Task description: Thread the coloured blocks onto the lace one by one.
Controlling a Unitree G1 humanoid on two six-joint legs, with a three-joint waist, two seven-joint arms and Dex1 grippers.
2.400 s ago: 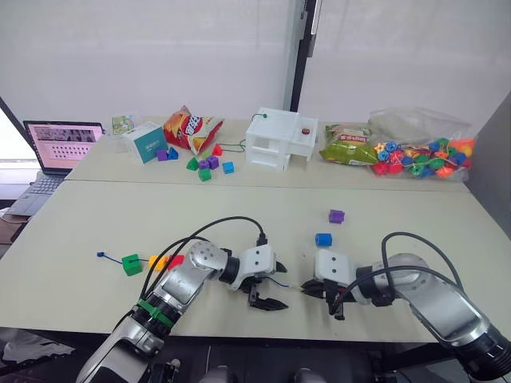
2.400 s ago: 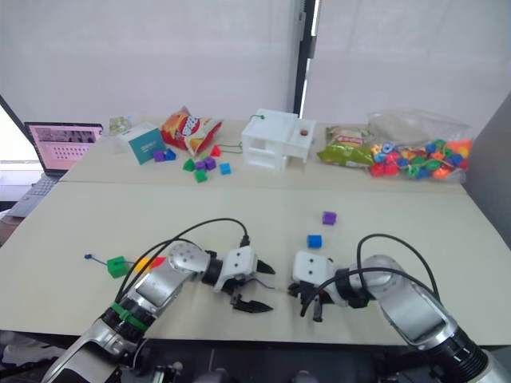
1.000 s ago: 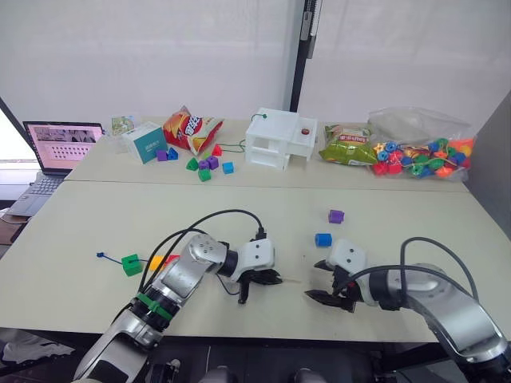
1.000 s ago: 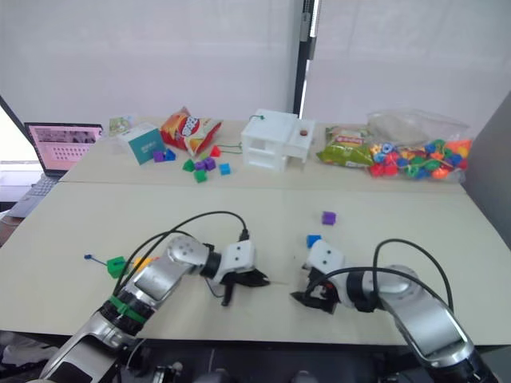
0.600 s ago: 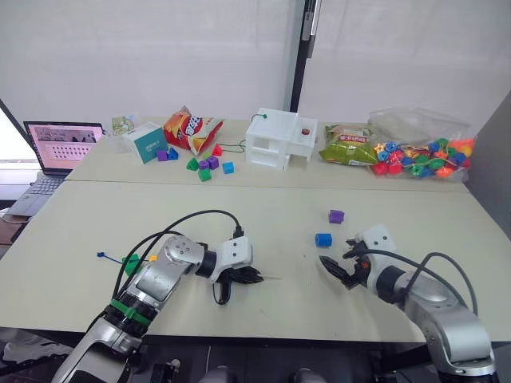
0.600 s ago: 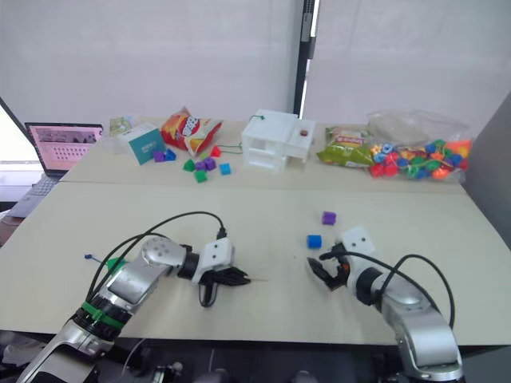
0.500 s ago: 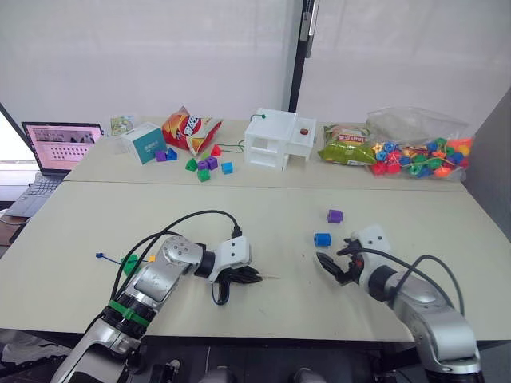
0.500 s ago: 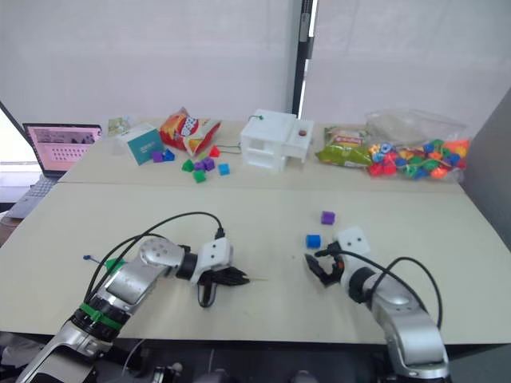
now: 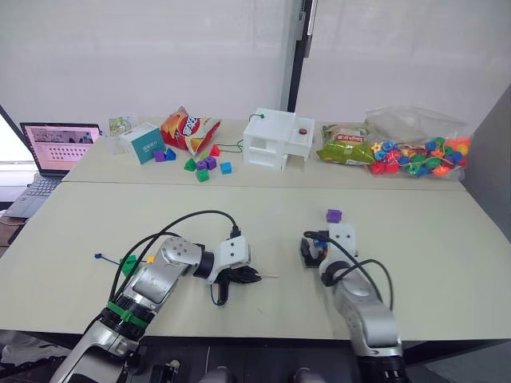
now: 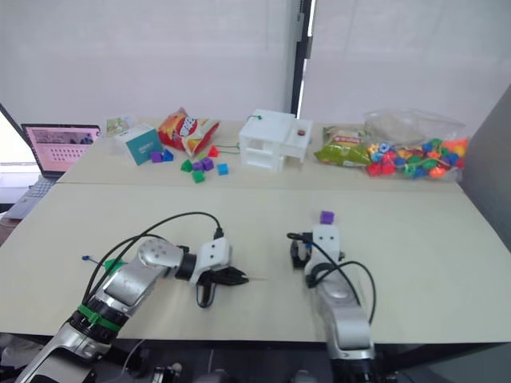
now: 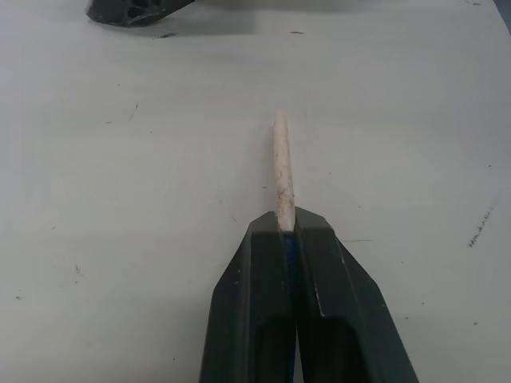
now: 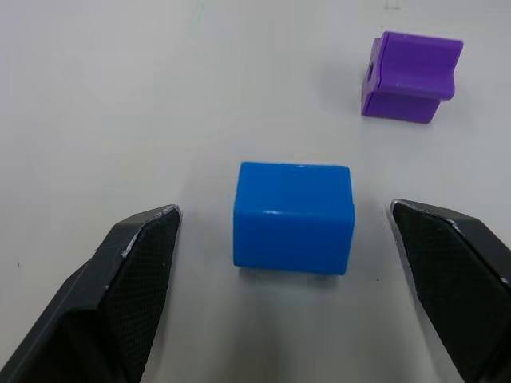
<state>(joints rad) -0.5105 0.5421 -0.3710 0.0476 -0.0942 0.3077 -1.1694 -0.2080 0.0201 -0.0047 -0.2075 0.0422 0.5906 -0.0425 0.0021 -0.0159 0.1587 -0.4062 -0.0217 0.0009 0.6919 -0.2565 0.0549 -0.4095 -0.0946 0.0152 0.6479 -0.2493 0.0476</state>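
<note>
Nearest the robot, the left claw (image 9: pixel 243 276) is pinched tight on the lace (image 11: pixel 282 171), with the pale stiff tip poking out past the fingertips and pointing toward 3 o'clock across the counter (image 9: pixel 263 207). My guess is it's held that way so the tip acts like a needle, sticking out just enough to slide into a block's hole. The dark loop of lace hangs under the claw and the rest trails back along the arm toward 9 o'clock, where the green block (image 9: pixel 128 262) sits already on it, with a bit of yellow just beside it (the knotted end lies a little further out).

Over at 3 o'clock from the tip, the right claw (image 12: pixel 303 263) is spread wide on either side of the blue block (image 12: pixel 293 217), not touching it yet. It looks lined up to close on that block next. The purple block (image 12: pixel 410 76) is near it, further off around 1 o'clock.

The wrist views earn their keep here. The left one shows the lace squeezed between the fingers, and the right one shows the gaps on both sides of the blue block and the hole in the purple one. From the head camera the right claw (image 9: pixel 310 249) hides the blue block partly.

Way at the back are a laptop (image 9: pixel 52 144), a white box (image 9: pixel 279 139) and a bag of beads (image 9: pixel 415 152).
</note>
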